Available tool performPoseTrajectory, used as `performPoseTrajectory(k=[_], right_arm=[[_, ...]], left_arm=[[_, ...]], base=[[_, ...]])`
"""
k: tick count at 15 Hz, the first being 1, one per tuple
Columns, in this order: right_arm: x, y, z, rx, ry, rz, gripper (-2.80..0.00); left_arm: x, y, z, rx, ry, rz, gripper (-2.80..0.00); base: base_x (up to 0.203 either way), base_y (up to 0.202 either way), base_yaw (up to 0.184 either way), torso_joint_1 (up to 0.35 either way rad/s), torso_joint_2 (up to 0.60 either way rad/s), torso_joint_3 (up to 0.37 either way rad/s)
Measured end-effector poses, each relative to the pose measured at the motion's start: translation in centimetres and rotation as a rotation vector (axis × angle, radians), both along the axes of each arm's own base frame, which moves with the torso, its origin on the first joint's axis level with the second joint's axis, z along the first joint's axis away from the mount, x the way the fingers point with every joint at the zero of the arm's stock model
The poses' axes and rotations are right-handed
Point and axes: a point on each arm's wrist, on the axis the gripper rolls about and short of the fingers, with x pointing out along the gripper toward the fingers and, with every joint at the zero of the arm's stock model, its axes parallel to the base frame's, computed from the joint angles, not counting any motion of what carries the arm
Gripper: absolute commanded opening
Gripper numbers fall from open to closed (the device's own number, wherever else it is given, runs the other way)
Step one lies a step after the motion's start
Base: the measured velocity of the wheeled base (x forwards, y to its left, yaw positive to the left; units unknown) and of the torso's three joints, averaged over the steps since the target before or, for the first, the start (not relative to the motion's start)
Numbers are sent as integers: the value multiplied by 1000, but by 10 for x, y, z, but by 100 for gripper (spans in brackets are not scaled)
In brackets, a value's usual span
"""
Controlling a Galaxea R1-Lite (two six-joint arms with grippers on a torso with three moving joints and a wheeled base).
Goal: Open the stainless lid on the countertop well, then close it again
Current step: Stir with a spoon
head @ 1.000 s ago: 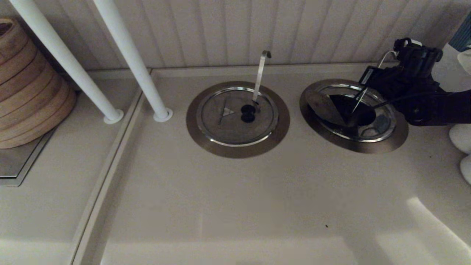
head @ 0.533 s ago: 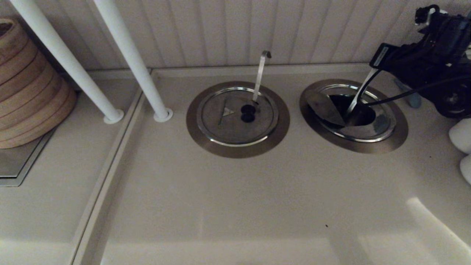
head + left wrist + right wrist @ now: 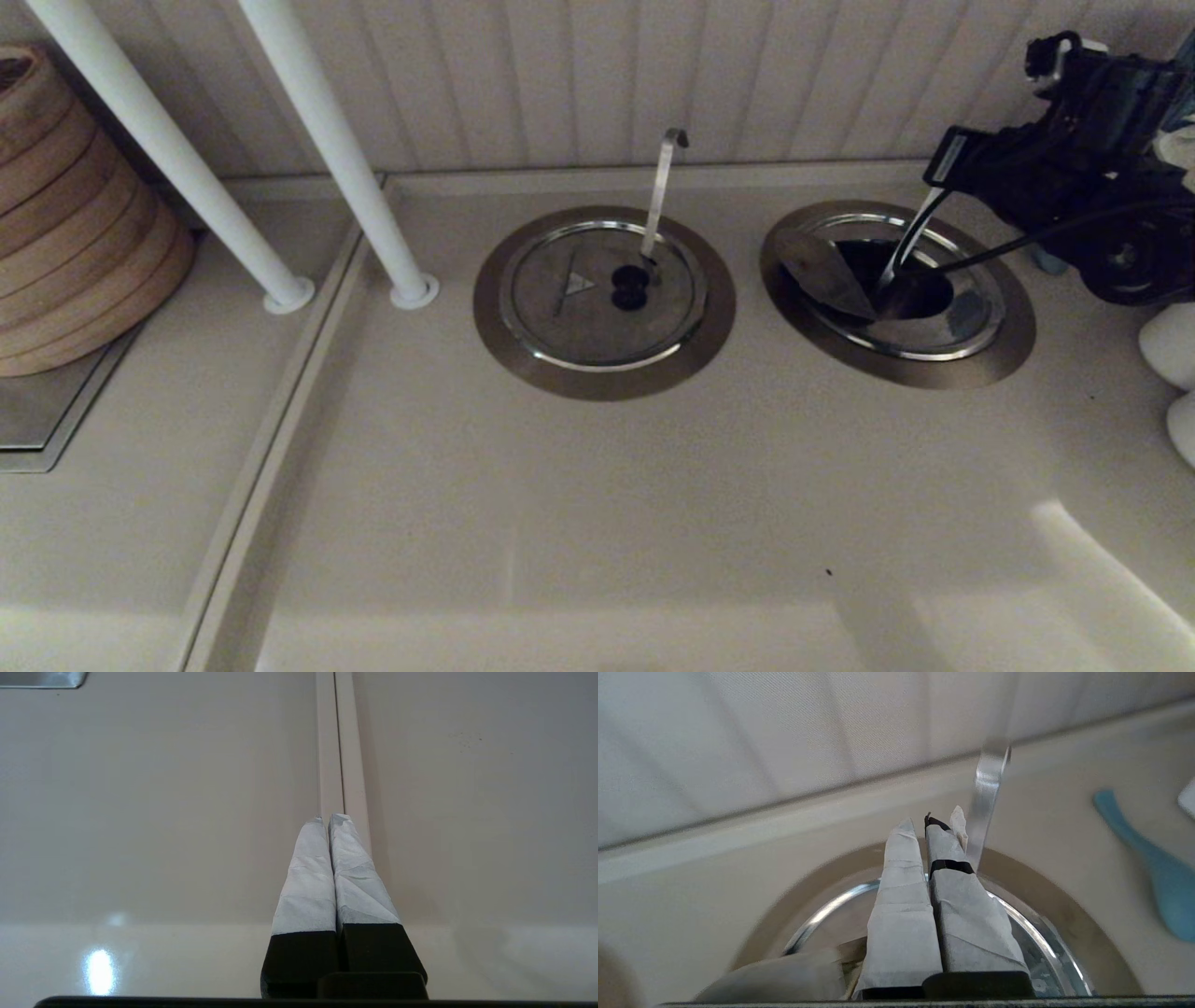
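Observation:
The countertop well [image 3: 1013, 350] sits at the right, its steel ring [image 3: 1083, 914] also in the right wrist view. The stainless lid [image 3: 826, 266] is tilted up on its left side, and a dark opening [image 3: 901, 285] shows beneath. A bluish patch marks its near-right part. The hook-tipped handle [image 3: 910, 233] leans out of the opening toward the back right. My right gripper [image 3: 943, 168] hovers at the handle's top, behind the well. Its taped fingers are shut on nothing in the right wrist view [image 3: 931, 823], with the handle [image 3: 987, 793] just beside one finger. My left gripper [image 3: 329, 819] is shut over a countertop seam, parked.
The twin well [image 3: 602, 303] with its own hook-tipped handle [image 3: 661, 187] has its lid flat. Two white poles [image 3: 327, 149] stand at the back left, with stacked bamboo steamers [image 3: 75, 215] beyond. White items [image 3: 1172, 350] lie at the right edge. A blue spatula [image 3: 1153, 858] lies near the wall.
My right gripper rose from over the well's right side toward the back right, then came back slightly left. The well's handle shifted with it. The lid stays tilted open.

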Motion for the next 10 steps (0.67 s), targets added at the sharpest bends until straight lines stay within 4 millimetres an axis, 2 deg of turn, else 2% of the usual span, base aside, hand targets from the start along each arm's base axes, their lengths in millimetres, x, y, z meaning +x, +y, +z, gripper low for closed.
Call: performPoseTrajectory(k=[1, 4, 10], right_arm=[[9, -2, -4, 2, 12, -25, 0], [24, -12, -14, 5, 44, -70, 0], [29, -16, -16, 13, 92, -154, 0]], left_arm=[[0, 0, 0, 0, 0, 0, -280], [0, 0, 0, 0, 0, 0, -280], [0, 0, 0, 0, 0, 0, -280]], base=[[0, 0, 0, 0, 0, 0], [0, 0, 0, 0, 0, 0], [0, 0, 0, 0, 0, 0]])
